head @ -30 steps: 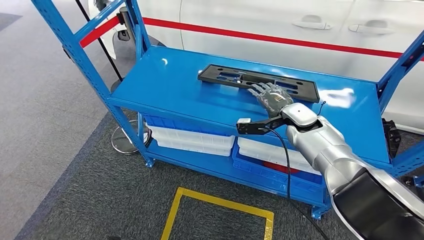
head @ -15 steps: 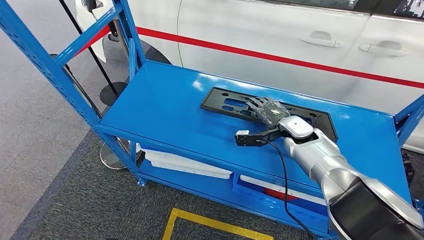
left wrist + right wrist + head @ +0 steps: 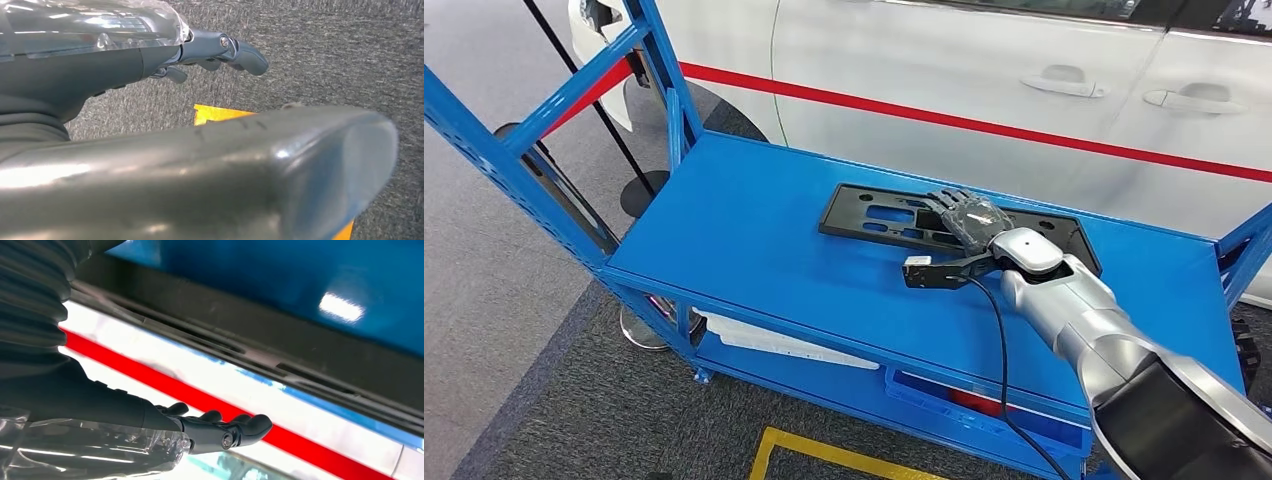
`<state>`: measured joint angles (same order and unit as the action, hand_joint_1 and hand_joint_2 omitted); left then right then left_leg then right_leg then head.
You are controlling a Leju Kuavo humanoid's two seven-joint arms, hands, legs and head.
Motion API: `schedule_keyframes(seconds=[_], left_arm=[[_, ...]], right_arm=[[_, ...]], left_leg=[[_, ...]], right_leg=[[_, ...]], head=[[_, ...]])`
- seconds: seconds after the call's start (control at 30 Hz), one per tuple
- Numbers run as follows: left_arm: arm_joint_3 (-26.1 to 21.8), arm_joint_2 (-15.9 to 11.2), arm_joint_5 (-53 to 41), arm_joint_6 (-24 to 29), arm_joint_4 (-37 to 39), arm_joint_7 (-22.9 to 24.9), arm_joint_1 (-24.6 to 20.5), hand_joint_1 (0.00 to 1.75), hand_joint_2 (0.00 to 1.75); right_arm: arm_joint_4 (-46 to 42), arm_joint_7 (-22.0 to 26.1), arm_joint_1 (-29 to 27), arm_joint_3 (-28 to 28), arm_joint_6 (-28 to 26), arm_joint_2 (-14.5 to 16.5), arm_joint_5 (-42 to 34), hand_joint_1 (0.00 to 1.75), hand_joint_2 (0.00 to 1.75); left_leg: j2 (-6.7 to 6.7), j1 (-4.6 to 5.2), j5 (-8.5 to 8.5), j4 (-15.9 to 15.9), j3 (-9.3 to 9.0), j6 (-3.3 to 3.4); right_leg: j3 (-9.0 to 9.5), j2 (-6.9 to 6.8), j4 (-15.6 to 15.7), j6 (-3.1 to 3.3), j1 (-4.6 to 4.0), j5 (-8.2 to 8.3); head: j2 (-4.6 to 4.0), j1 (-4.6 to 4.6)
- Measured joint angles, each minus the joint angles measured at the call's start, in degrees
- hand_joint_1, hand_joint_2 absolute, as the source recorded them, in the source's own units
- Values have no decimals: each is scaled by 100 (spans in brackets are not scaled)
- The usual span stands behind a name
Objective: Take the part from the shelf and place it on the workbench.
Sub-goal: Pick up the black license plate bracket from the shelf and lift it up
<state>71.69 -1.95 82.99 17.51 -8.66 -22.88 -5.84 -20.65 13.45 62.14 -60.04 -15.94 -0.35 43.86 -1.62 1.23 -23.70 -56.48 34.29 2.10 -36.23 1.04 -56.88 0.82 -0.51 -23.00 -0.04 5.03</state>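
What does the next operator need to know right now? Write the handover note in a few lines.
Right robot hand: over the black part, fingers spread across its middle; no grip visible, and contact cannot be judged.
Left robot hand: hanging by the floor, fingers curled in, holding nothing.
Part: lying flat on the blue shelf's top deck, towards the white car.
Done: the reach to the part.
Left: grip it, lift it off the shelf, carry it to the workbench and set it down.

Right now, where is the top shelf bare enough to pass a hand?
Bare blue runs from the black part to the shelf's left edge, and along the front edge. It is crowded mid-back, where the right robot hand lies over the part.
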Motion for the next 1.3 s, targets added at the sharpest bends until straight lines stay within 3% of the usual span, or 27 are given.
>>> schedule_keyframes(seconds=[0.3,0.43,0.47,0.57,0.6,0.83,1.3], left_arm=[[0,11,48,3,0,-81,9,0,0],[0,11,51,37,0,-81,11,0,0],[0,13,52,44,0,-81,11,0,0],[0,16,57,61,0,-75,11,0,0],[0,16,58,66,0,-73,11,0,0],[-2,17,134,90,0,-83,19,0,0],[-11,19,240,90,0,-161,48,0,0]], right_arm=[[-117,232,-10,0,570,69,-472,0,175],[-194,254,-10,-2,550,70,-476,0,175],[-206,248,-10,-3,520,70,-457,20,175],[-229,204,-10,-7,373,70,-398,151,175],[-236,189,-10,-9,311,70,-380,175,175],[-316,214,-23,-31,-77,70,-342,175,175],[-718,306,93,-30,61,31,-569,175,175]], left_leg=[[0,-15,-4,0,-9,-13],[-1,-14,-3,-6,-14,-14],[-1,-14,-3,-8,-14,-14],[-1,-12,-3,-14,-15,-14],[-1,-11,-4,-16,-15,-13],[-1,-4,-5,-20,-15,-11],[0,-3,-6,-20,-24,-10]], right_leg=[[9,-2,-10,9,1,-4],[19,-3,-11,9,4,-3],[21,-3,-11,8,5,-3],[24,-3,-11,8,8,-2],[25,-3,-11,7,9,-2],[27,-3,-11,4,16,-1],[34,-1,-11,3,16,-1]], head=[[0,0],[0,-1],[0,-1],[0,-1],[0,-1],[0,-1],[0,0]])
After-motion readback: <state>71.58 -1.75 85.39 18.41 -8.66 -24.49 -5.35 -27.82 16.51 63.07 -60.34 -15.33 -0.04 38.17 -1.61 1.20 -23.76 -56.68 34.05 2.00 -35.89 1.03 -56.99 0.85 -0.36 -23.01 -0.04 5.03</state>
